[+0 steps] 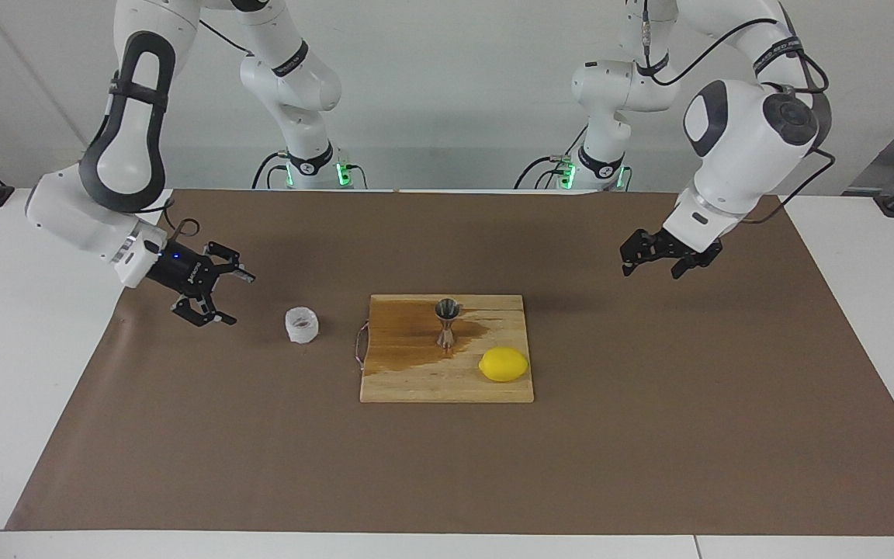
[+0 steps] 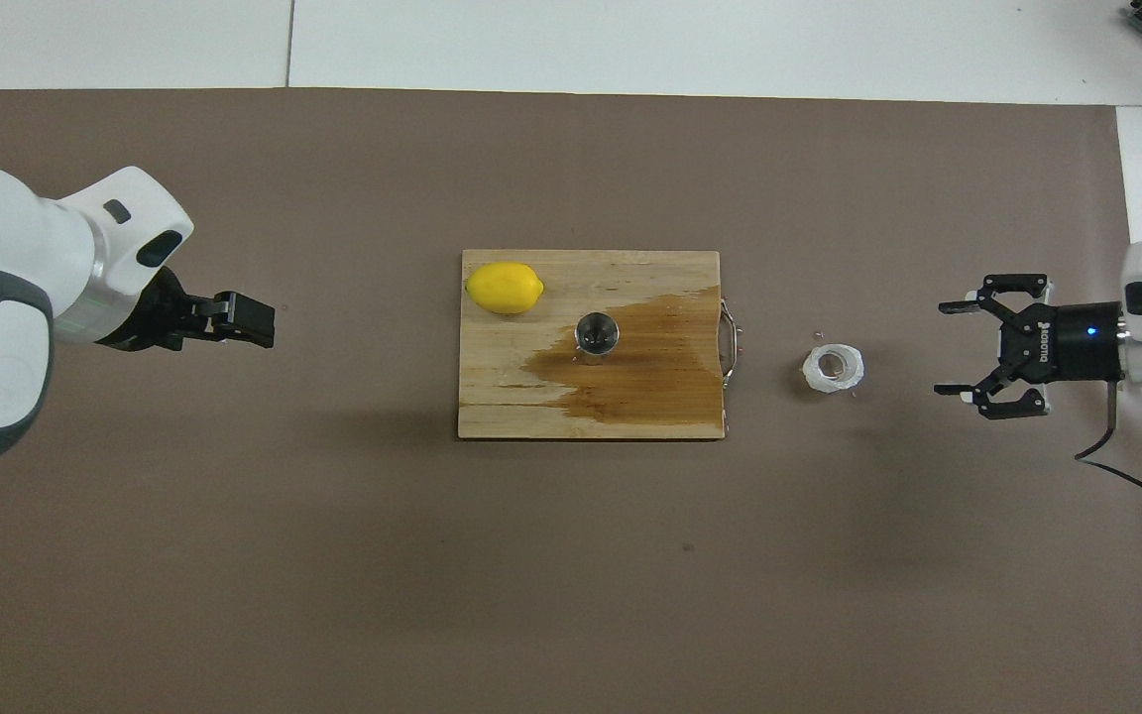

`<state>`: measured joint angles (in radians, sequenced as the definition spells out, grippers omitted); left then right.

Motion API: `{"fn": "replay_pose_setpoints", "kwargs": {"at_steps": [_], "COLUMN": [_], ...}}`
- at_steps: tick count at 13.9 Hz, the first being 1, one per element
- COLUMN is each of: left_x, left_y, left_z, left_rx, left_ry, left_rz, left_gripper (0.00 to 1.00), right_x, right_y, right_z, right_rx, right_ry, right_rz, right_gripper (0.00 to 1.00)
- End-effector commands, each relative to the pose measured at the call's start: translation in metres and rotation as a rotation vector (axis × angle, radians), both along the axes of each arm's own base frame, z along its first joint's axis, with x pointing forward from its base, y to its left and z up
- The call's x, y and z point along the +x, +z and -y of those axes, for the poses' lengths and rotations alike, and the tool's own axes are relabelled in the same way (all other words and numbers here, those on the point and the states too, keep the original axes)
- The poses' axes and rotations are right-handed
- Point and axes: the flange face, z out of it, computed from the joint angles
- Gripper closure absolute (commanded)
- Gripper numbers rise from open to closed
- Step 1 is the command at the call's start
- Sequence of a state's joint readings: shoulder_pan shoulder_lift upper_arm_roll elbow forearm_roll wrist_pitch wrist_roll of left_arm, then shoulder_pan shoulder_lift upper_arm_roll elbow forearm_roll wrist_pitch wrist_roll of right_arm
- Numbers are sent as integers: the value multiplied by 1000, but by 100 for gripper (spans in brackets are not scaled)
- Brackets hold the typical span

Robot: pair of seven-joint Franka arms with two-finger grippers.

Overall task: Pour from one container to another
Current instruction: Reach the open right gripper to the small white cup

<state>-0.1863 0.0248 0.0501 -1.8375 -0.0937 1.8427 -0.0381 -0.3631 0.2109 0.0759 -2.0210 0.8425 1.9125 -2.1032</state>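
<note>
I have the right gripper [image 1: 226, 297] low over the brown mat at the right arm's end, its fingers spread apart and turned sideways toward the crinkled white plastic cup [image 1: 301, 324], which stands upright on the mat near it and beside the cutting board's [image 1: 416, 380] handle end, so a side grasp should come easily. The steel jigger [image 1: 447, 321] stands upright on the board's wet patch as the receiver, with the lemon [image 1: 504, 364] farther from the robots. My left gripper [image 1: 658, 257], fingers also apart and empty, is moving away over bare mat at the left arm's end, well apart from the board, which I judge leaves room for the pour.
</note>
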Motion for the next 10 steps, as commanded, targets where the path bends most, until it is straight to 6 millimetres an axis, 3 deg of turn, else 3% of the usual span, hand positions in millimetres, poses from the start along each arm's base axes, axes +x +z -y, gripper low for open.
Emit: {"fn": "replay_pose_setpoints", "kwargs": {"at_steps": [1, 2, 3, 8, 9, 10], "left_x": [-10, -10, -9, -7, -7, -4], "left_y": [20, 29, 41, 106, 116, 115], "left_z": [-9, -12, -13, -16, -16, -15], "left_rx": [78, 79, 79, 114, 114, 111], "left_ry": [-49, -46, -47, -54, -57, -56], "left_rz": [35, 51, 65, 73, 79, 76], "left_gripper": [0, 0, 0, 0, 0, 0], "right_x": [0, 2, 2, -7, -5, -3], "right_y": [-62, -82, -87, -97, -97, -100], "right_z": [-7, -11, -15, -33, -32, -49], "right_rx": [131, 171, 183, 259, 236, 236], "right_ry": [11, 12, 11, 70, 95, 125], "right_rz": [59, 88, 92, 59, 86, 84], "right_gripper": [0, 0, 0, 0, 0, 0]}}
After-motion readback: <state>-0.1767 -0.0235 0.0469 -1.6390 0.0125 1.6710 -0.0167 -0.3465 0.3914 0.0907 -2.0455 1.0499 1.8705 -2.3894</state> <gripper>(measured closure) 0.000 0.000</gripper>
